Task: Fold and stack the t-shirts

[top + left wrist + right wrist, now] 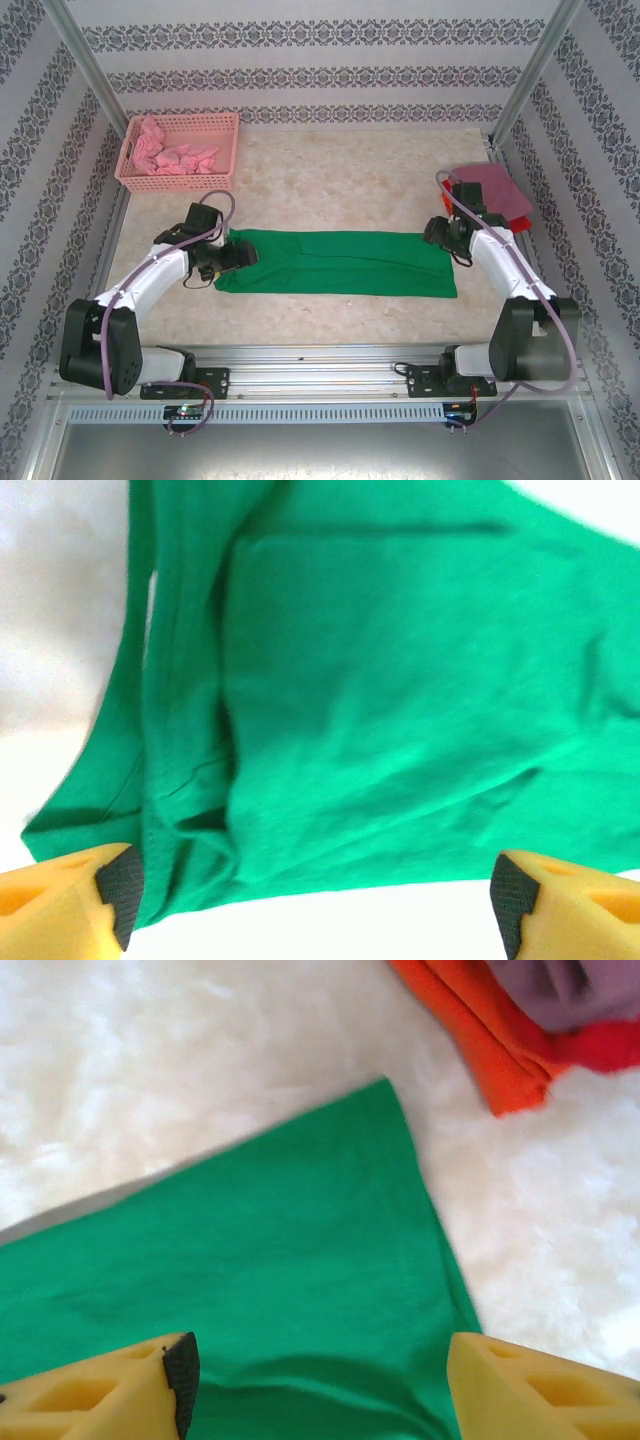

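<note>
A bright green t-shirt [340, 262] lies on the table as a long, flat strip running left to right. My left gripper [232, 255] hovers at its left end, jaws wide apart; in the left wrist view the green t-shirt [400, 680] spreads beyond the open left gripper [315, 905], with nothing between the pads. My right gripper [440, 235] is over the shirt's right end. There the green t-shirt [250, 1260] lies flat under the open right gripper [320, 1385], which grips nothing.
A pink lattice basket [180, 183] at the back left holds light pink shirts [175, 157]. At the right edge sits a pile of a mauve-pink shirt [495, 185], a red shirt [610, 1050] and an orange shirt [480, 1030]. Bare table [340, 180] lies behind the green shirt.
</note>
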`<state>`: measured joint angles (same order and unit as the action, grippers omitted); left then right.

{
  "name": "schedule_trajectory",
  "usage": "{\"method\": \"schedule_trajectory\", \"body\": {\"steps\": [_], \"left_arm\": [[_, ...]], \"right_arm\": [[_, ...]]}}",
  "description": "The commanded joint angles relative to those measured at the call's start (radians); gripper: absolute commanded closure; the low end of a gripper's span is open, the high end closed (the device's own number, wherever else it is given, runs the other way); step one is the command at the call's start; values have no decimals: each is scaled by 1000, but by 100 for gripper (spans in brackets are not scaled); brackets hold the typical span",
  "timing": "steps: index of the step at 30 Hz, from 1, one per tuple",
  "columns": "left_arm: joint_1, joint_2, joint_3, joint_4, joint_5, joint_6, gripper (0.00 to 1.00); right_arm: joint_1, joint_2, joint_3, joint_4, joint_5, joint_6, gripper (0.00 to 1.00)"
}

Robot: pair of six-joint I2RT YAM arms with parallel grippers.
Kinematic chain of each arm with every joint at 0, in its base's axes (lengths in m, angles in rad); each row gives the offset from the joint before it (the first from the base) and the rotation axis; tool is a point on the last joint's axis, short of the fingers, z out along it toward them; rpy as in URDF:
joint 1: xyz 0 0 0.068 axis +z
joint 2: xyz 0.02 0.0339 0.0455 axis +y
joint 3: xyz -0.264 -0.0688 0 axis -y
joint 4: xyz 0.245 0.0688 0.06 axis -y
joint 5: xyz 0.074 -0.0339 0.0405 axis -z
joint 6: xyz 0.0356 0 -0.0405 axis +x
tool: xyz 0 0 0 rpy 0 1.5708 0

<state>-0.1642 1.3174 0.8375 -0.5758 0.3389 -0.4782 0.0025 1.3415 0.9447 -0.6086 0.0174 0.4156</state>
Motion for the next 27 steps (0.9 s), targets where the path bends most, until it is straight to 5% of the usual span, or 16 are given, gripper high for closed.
{"method": "schedule_trajectory", "body": {"steps": [1, 4, 8, 12, 18, 27], "left_arm": [[-14, 25, 38, 58, 42, -37, 9], [-23, 121, 78, 111, 54, -87, 21], [-56, 228, 113, 171, 75, -133, 53], [-66, 286, 64, 196, 71, -153, 68], [-65, 399, 46, 224, 39, -111, 68], [-64, 771, 535, 34, -25, 27, 64]], "right_arm": [[79, 27, 26, 57, -19, 12, 33], [175, 111, 73, 75, -32, 47, 33], [291, 242, 136, 95, -56, 90, 37], [325, 349, 170, 72, -37, 124, 44], [275, 427, 160, 39, -70, 155, 45], [273, 431, 109, 5, -97, 176, 46]]}}
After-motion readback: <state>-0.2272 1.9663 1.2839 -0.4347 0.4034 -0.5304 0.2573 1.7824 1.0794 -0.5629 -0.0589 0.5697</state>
